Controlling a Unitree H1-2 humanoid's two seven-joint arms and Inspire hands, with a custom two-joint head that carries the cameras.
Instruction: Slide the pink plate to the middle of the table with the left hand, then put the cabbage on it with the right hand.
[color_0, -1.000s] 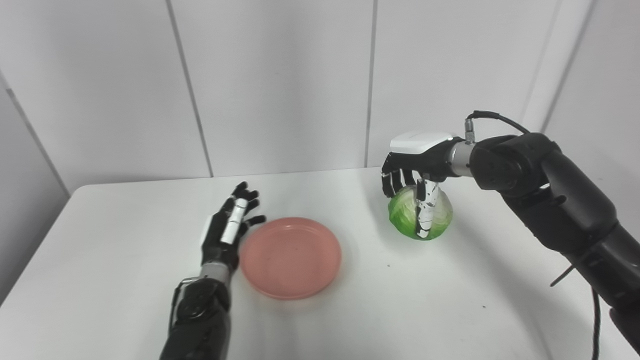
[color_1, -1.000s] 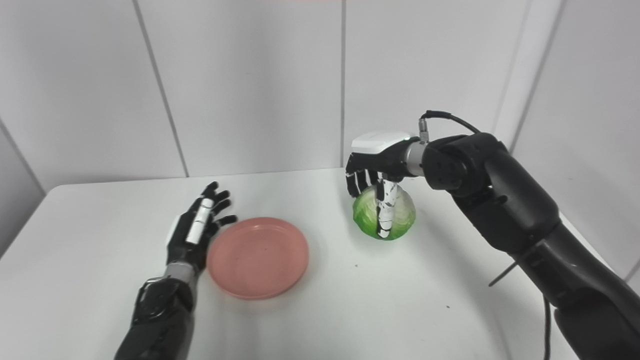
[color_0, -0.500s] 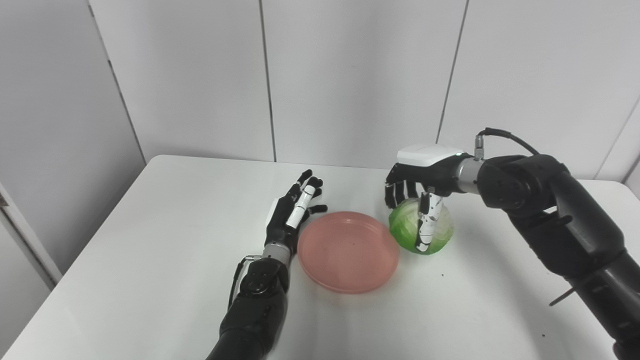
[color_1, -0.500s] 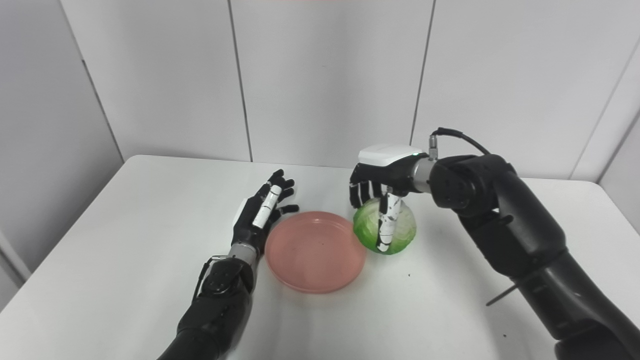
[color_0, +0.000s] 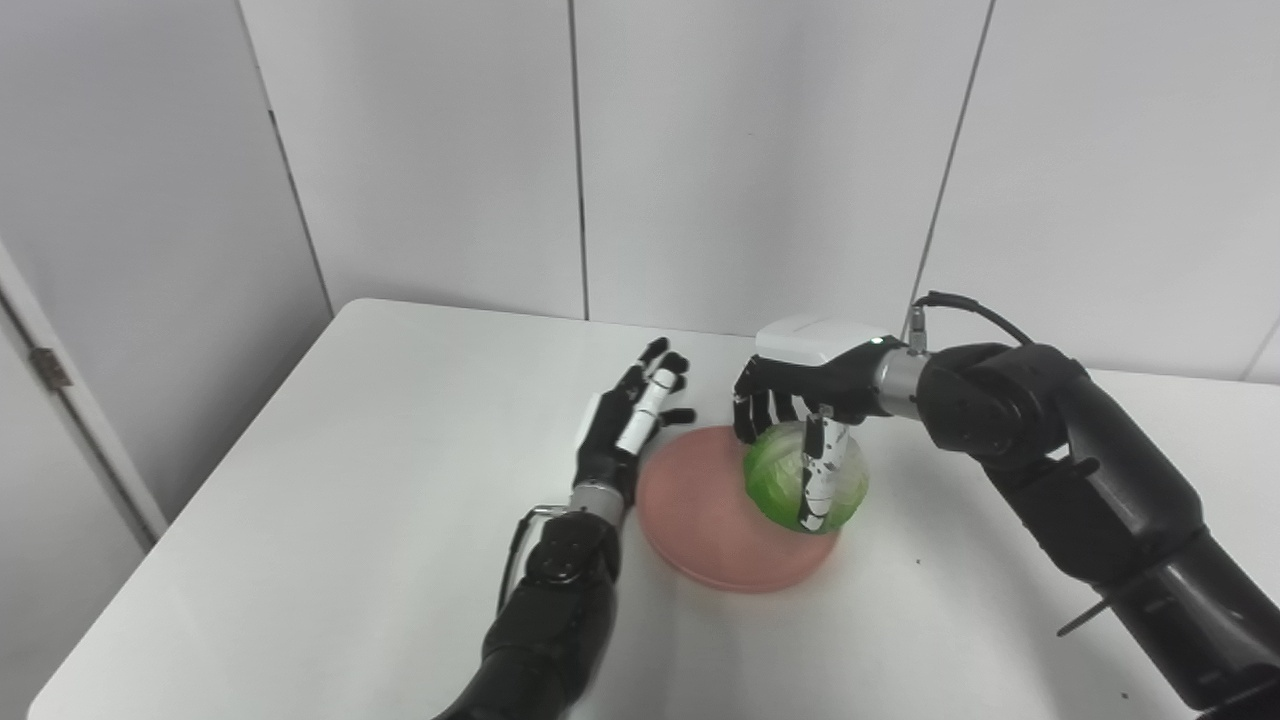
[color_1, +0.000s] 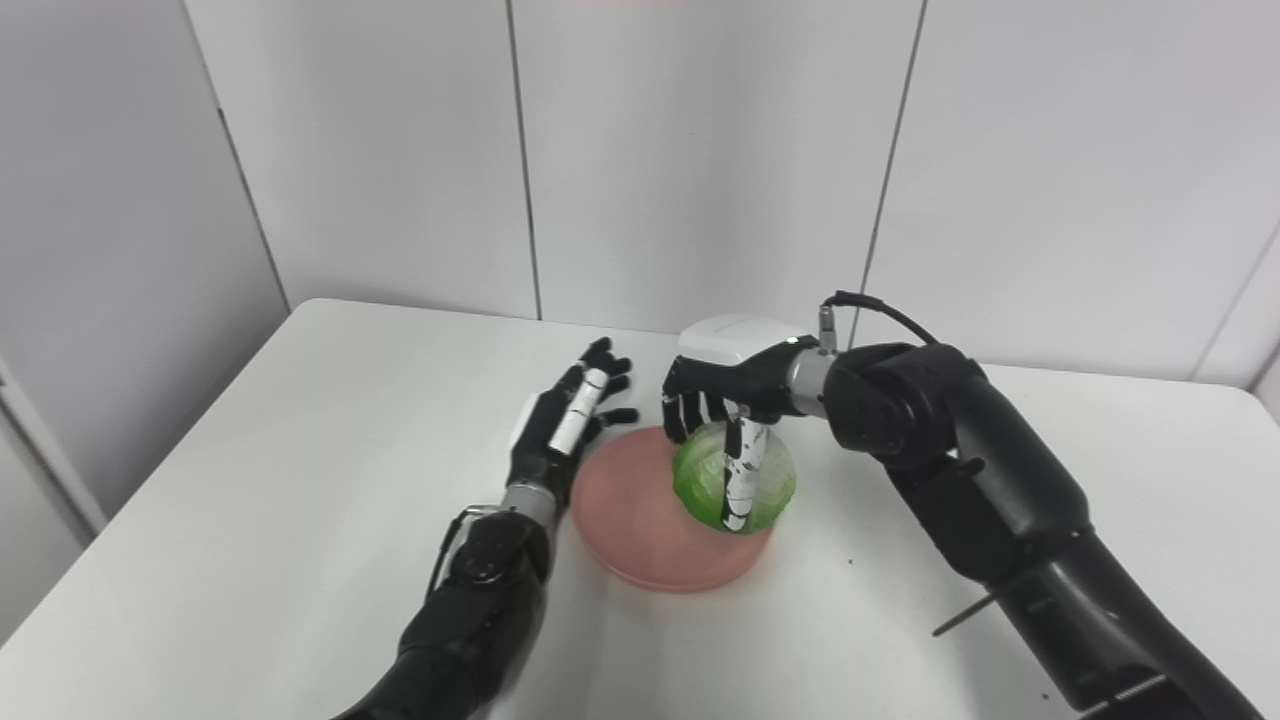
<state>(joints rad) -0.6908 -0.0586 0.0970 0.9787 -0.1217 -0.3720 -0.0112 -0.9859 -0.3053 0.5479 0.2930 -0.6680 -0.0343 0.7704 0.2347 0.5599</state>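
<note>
A pink plate (color_0: 705, 520) lies flat near the middle of the white table (color_0: 350, 480). A round green cabbage (color_0: 775, 480) hangs over the plate's right part, gripped from above by my right hand (color_0: 815, 385), whose fingers wrap down its sides. I cannot tell whether the cabbage touches the plate. My left hand (color_0: 625, 430) rests open at the plate's left rim, fingers spread and pointing away from me, holding nothing.
Plain white wall panels stand behind the table. The table's left edge (color_0: 190, 520) runs close to a grey wall or door. A few small dark specks (color_0: 918, 560) dot the tabletop right of the plate.
My right hand has carried the cabbage leftward from the bare table to above the plate. The left hand has stayed open at the plate's left rim. The camera has shifted.
</note>
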